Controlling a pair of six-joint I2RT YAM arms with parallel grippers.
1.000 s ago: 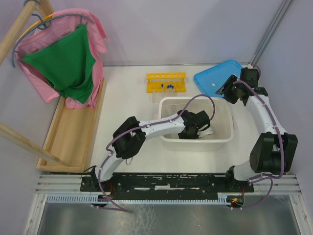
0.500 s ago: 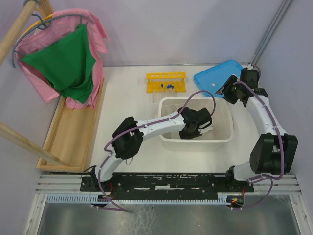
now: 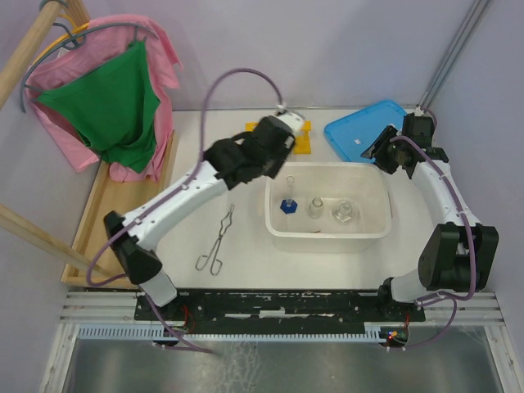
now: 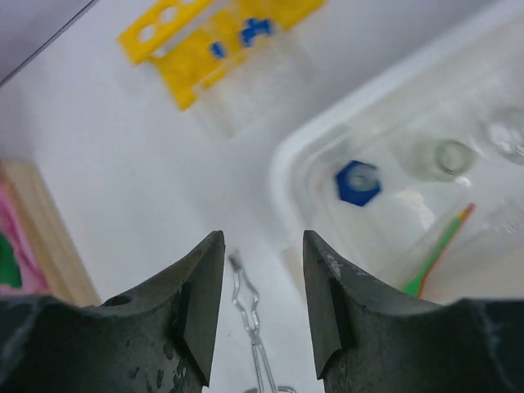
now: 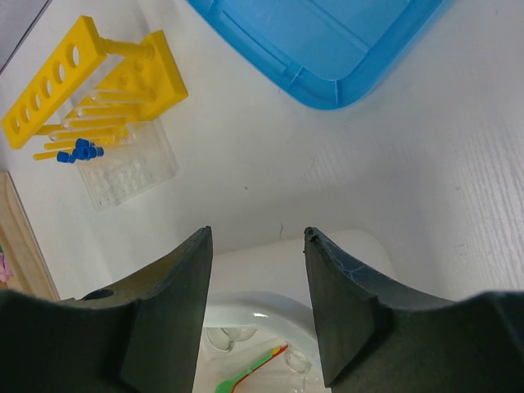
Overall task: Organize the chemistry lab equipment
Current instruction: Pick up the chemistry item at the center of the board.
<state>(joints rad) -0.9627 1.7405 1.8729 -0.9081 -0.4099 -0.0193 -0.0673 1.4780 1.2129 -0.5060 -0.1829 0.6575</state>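
Observation:
My left gripper (image 3: 277, 162) hangs high over the table's middle, open (image 4: 262, 242) and holding nothing. Far below it the metal tongs (image 4: 250, 315) lie flat on the table (image 3: 217, 242), left of the white tub (image 3: 326, 236). In the tub stand a tube on a blue hexagonal base (image 3: 287, 205) and two small glass flasks (image 3: 316, 207), with a thin red and green rod (image 4: 438, 250) lying beside them. The yellow rack (image 5: 90, 74) lies behind the tub, with blue-capped tubes (image 5: 78, 151) in it; the left arm partly covers it in the top view. My right gripper (image 3: 379, 148) is open and empty (image 5: 257, 237) over the tub's back right corner.
The flat blue lid (image 3: 364, 131) lies at the back right, under the right arm. A long wooden tray (image 3: 123, 217) runs along the left edge, with pink and green clothes (image 3: 106, 98) hanging over its far end. A clear ridged block (image 5: 127, 173) lies by the rack.
The left arm has come up out of the tub and swung back and left, its jaws opening wider. The tub's contents and the tongs now show. The right arm has not moved.

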